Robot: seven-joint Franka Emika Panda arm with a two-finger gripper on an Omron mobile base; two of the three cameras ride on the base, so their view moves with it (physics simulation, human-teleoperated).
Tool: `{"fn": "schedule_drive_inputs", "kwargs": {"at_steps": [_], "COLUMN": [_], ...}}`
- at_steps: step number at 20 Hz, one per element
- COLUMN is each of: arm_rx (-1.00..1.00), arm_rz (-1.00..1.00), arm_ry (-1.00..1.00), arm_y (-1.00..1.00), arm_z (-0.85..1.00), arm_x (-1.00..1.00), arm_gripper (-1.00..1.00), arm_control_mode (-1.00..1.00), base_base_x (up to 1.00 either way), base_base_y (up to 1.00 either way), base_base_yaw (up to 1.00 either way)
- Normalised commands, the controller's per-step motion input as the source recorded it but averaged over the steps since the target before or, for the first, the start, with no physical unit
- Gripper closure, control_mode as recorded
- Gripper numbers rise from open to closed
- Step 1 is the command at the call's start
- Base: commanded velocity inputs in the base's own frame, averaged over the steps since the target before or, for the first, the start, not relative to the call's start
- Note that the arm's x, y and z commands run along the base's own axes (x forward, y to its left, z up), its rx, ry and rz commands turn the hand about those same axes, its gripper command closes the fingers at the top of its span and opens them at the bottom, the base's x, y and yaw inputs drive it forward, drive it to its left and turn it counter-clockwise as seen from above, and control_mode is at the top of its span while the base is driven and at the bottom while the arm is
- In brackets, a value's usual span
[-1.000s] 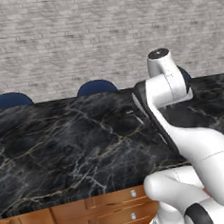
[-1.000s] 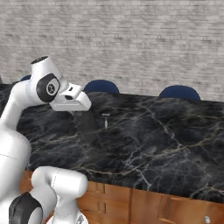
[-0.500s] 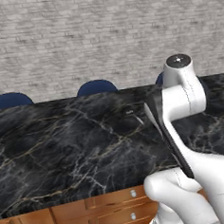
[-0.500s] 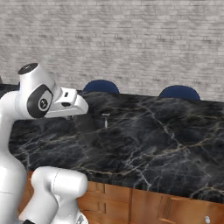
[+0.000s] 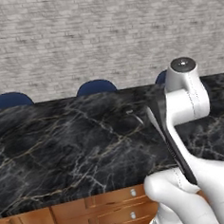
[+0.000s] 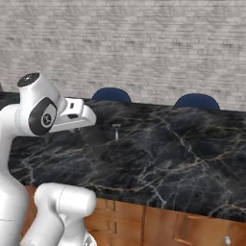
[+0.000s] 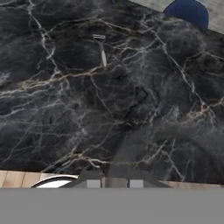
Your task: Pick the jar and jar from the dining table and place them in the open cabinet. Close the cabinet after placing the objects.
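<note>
The dining table (image 5: pixel 64 151) (image 6: pixel 182 158) (image 7: pixel 52 109), a long black marble slab with white and gold veins, stretches across all three views. Both jars and the cabinet are out of view. My gripper (image 7: pixel 114 183) hangs above the table's near edge, its two tips close together at the bottom of the hand view. I see nothing held between them. In the right base view my white hand (image 6: pixel 72 115) juts out level over the left part of the table. In the left base view the arm's upper link (image 5: pixel 184 98) stands in front of it.
A small silver utensil (image 5: pixel 133 116) (image 6: pixel 116 130) (image 7: pixel 101 48) lies flat near the table's middle. Blue chair backs (image 5: pixel 96 86) (image 6: pixel 111 93) (image 7: pixel 188 13) line the far side before a grey brick wall. Wooden drawer fronts (image 5: pixel 112 209) run below the near edge.
The arm has turned to the right in the left base view, and the hand has sunk a little toward the table. The table and the utensil have stayed put.
</note>
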Motion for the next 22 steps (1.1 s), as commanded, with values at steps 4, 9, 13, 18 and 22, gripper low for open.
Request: {"fn": "schedule_drive_inputs", "kwargs": {"at_steps": [4,9,13,18,22], "arm_rx": [0.00,0.00,0.00,0.00,0.00], "arm_rz": [0.00,0.00,0.00,0.00,0.00], "arm_ry": [0.00,0.00,0.00,0.00,0.00], "arm_y": [0.00,0.00,0.00,0.00,0.00], "arm_z": [0.00,0.00,0.00,0.00,0.00], "arm_x": [0.00,0.00,0.00,0.00,0.00], "arm_gripper": [1.00,1.00,1.00,1.00,1.00], "arm_control_mode": [1.00,1.00,1.00,1.00,1.00], "base_base_x": [-0.87,-0.98,-0.73,-0.35,-0.07], "base_base_y": [-0.12,-0.23,-0.29,-0.08,-0.02], "base_base_yaw": [0.00,-0.05,-0.20,-0.39,-0.56]}}
